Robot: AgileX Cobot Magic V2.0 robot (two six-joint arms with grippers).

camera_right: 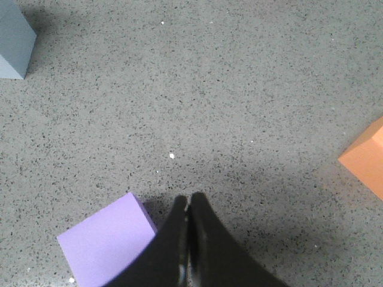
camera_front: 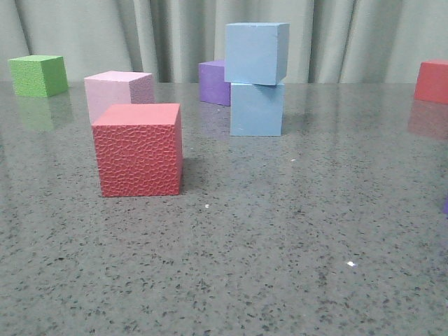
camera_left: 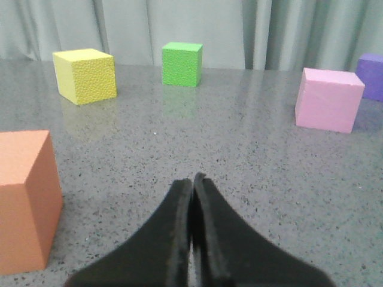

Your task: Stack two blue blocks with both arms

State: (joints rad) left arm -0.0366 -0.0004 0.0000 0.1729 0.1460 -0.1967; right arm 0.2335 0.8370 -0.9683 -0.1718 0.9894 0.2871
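Note:
In the front view one pale blue block (camera_front: pixel 256 52) rests on top of the other blue block (camera_front: pixel 257 108), turned a little askew, at the middle back of the table. No gripper shows in the front view. My left gripper (camera_left: pixel 192 179) is shut and empty above bare table. My right gripper (camera_right: pixel 188 199) is shut and empty beside a light purple cube (camera_right: pixel 106 245). A corner of a blue block (camera_right: pixel 14 42) shows in the right wrist view, far from the fingers.
Front view: a red textured cube (camera_front: pixel 139 149) in front, a pale pink cube (camera_front: pixel 117 92) behind it, a green cube (camera_front: pixel 39 75) far left, a purple cube (camera_front: pixel 213 82) behind the stack, a red cube (camera_front: pixel 432 81) far right. Left wrist view: orange (camera_left: pixel 25 197), yellow (camera_left: pixel 85 75), green (camera_left: pixel 182 63), pink (camera_left: pixel 329 99) cubes.

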